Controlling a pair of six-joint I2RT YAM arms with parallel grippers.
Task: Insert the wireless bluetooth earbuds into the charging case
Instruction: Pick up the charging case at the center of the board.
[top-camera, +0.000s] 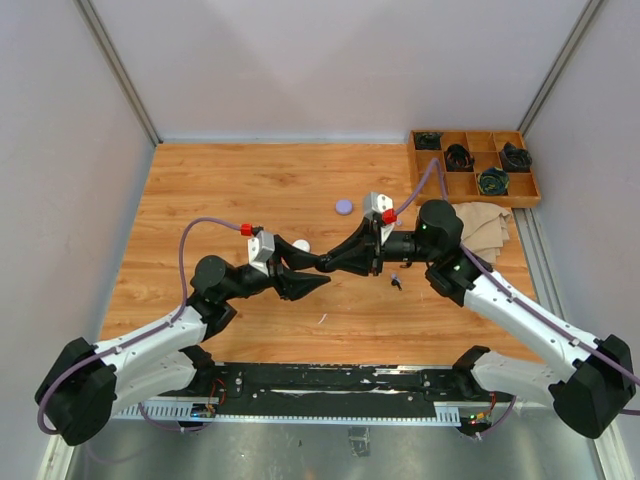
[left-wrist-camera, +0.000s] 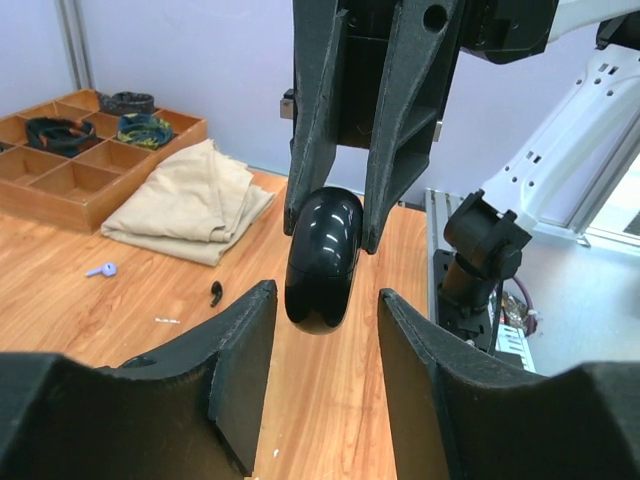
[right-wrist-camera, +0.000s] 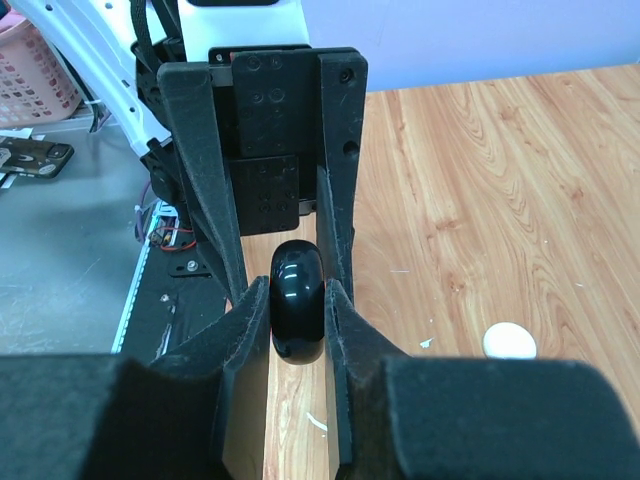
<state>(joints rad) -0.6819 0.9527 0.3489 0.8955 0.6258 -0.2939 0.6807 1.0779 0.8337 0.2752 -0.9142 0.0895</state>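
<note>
My right gripper (right-wrist-camera: 298, 295) is shut on a glossy black round charging case (right-wrist-camera: 297, 302), held on edge above the table. In the left wrist view the case (left-wrist-camera: 322, 260) hangs between the right gripper's fingers, just beyond my open left gripper (left-wrist-camera: 327, 295), which does not touch it. In the top view both grippers meet at mid-table, left (top-camera: 318, 273) and right (top-camera: 326, 264). A black earbud (left-wrist-camera: 215, 292) and a lilac earbud (left-wrist-camera: 101, 269) lie on the wood; the black earbud (top-camera: 396, 283) lies below the right wrist. I cannot make out a white earbud.
A white round case (top-camera: 300, 245) and a lilac round case (top-camera: 344, 207) lie on the table behind the grippers. A wooden compartment tray (top-camera: 475, 168) with coiled cables stands at the back right, a folded beige cloth (top-camera: 485, 225) in front of it.
</note>
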